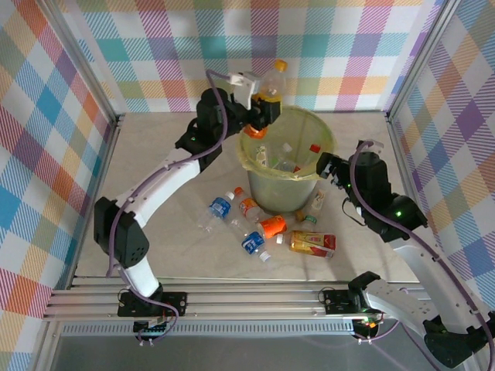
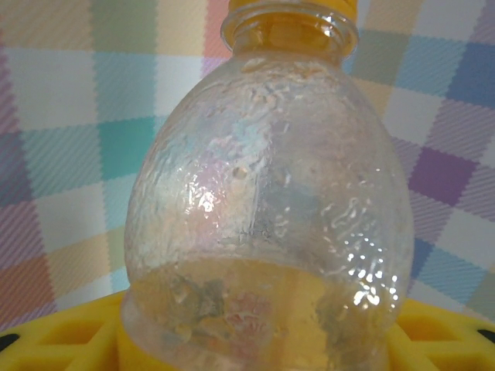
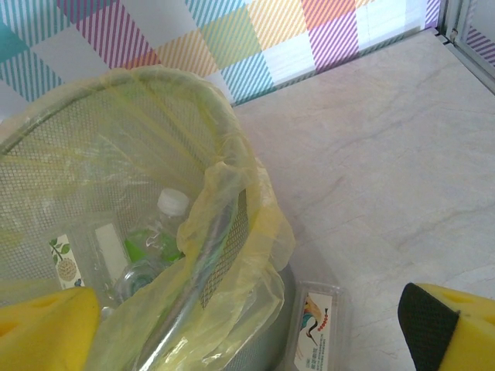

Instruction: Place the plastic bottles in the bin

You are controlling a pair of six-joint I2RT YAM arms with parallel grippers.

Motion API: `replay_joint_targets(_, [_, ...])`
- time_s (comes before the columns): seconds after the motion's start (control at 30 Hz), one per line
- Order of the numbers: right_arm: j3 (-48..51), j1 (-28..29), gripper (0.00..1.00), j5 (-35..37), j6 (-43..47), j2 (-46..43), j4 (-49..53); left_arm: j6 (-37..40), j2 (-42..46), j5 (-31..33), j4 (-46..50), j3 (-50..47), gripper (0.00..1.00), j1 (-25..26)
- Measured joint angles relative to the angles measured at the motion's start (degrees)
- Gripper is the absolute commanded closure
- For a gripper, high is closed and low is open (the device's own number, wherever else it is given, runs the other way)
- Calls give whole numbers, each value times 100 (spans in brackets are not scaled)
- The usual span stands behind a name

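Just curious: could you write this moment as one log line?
left gripper: holding orange-capped bottle over bin | right gripper: open, beside bin

No legible txt, brands or nos. Label on container (image 3: 312, 328) beside bin (image 3: 224, 124): bird pic, print too small to read.

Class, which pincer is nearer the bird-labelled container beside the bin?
Right. The right pincer hovers near the container; the left pincer holds a bottle over the bin's rim.

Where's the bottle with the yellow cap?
In the top view, the yellow-capped bottle stands upright in the left gripper, above the far-left rim of the bin.
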State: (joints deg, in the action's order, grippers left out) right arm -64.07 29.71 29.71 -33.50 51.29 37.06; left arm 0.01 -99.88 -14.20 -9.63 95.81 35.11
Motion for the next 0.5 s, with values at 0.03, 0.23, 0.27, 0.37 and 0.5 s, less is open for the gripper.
replay_joint_targets(0.03, [2,0,0,0,-2,-28,9,87,-90,-98,4,46,39,22])
replay_joint_targets(0.23, [2,0,0,7,-15,-168,63,643,-745,-704,48,514,36,114])
replay_joint_targets(0.27, [2,0,0,7,-15,-188,81,732,-859,-793,66,619,35,114])
replay_joint_targets(0.37, [2,0,0,28,-17,-256,149,981,-1104,-1029,129,796,32,114])
replay_joint_targets(0.5, [2,0,0,79,-17,-380,186,1298,-1272,-1237,216,828,28,114])
